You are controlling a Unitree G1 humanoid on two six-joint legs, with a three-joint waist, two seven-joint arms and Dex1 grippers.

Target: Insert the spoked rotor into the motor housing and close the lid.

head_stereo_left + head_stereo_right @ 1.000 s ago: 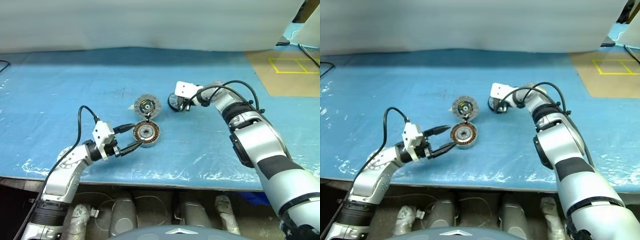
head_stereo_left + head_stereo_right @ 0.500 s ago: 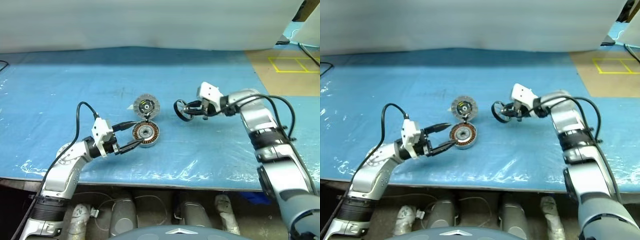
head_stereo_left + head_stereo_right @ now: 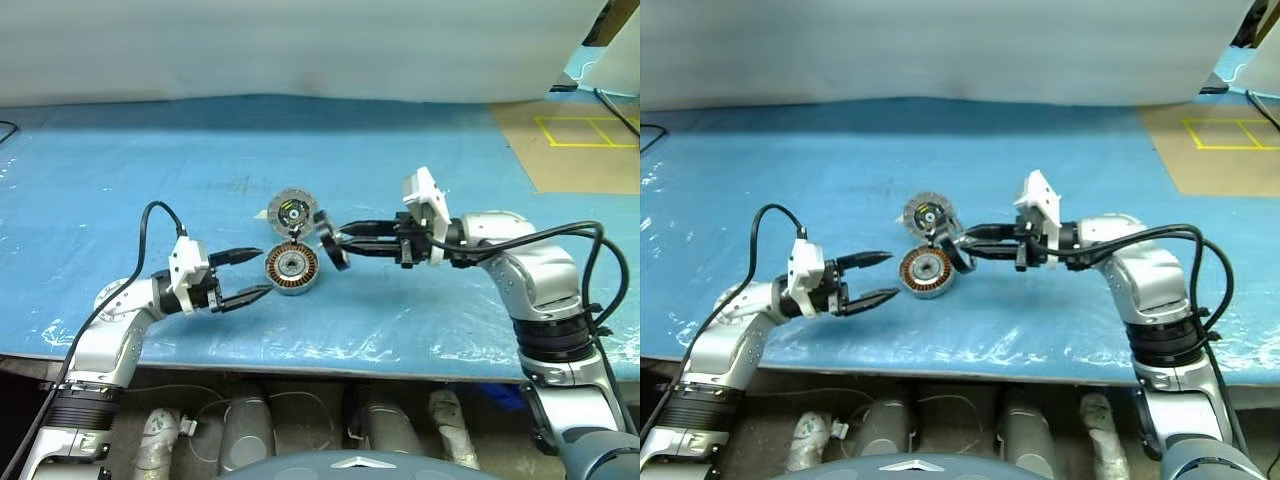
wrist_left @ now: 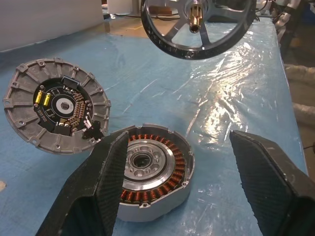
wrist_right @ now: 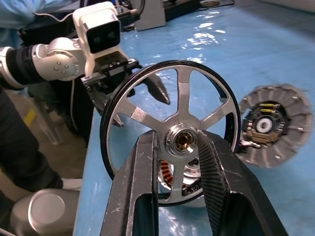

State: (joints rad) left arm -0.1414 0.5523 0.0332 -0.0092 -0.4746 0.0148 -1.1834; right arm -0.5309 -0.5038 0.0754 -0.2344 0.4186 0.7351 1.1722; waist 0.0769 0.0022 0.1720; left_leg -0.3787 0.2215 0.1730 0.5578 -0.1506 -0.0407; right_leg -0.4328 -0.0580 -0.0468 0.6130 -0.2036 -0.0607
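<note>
I hold the rotor (image 5: 172, 142) pinched at its hub in my right gripper (image 3: 345, 238), on edge in the air just right of the housing (image 3: 291, 267). The housing sits on the blue table (image 3: 120, 180), windings bare, with the lid (image 3: 293, 212) just beyond it, propped open. My left gripper (image 3: 243, 278) waits left of the housing, fingers wide and empty. Seating the rotor and closing the lid remain.

My table (image 3: 120, 170) is covered in a blue plastic sheet (image 3: 420, 310), glossy and wrinkled along the near edge. On it sits the motor housing (image 3: 291, 266), windings facing up. The lid (image 3: 294, 211) lies just behind the housing, touching its far rim, dark circuit side up.
</note>
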